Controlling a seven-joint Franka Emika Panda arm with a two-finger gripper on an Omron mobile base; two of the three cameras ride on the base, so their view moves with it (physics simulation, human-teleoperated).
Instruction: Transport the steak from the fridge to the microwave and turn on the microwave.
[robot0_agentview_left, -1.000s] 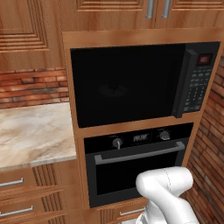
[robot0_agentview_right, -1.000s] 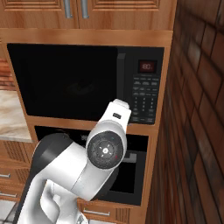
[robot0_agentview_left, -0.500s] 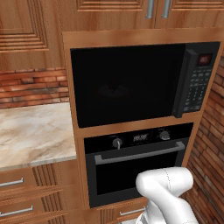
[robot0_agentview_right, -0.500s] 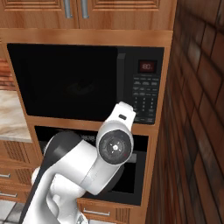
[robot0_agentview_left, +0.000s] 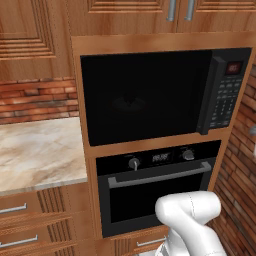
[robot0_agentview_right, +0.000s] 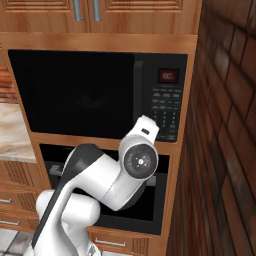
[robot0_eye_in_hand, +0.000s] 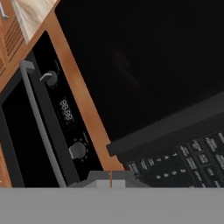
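The microwave (robot0_agentview_left: 145, 95) is a black built-in box with its wide dark door closed. Its button panel (robot0_agentview_left: 222, 100) with a small red display (robot0_agentview_left: 234, 67) is on the right. In the right base view my arm's wrist (robot0_agentview_right: 140, 160) is raised in front of the microwave (robot0_agentview_right: 75, 95), just below and left of the button panel (robot0_agentview_right: 167, 107). In the hand view my gripper (robot0_eye_in_hand: 110, 180) is shut with nothing between its tips, close to the lower corner of the button panel (robot0_eye_in_hand: 183, 162). The steak shows faintly through the microwave's dark door, and the fridge is out of view.
A black oven (robot0_agentview_left: 155, 190) with knobs and a long bar handle (robot0_eye_in_hand: 39, 127) sits directly under the microwave. A marble counter (robot0_agentview_left: 35, 150) over wooden drawers lies to the left. A brick wall (robot0_agentview_right: 225, 125) stands close on the right. Wooden cabinets (robot0_agentview_left: 130, 15) hang above.
In the right base view the wrist has drifted right and slightly up, nearer the button panel. The gripper stays shut and the microwave door stays closed.
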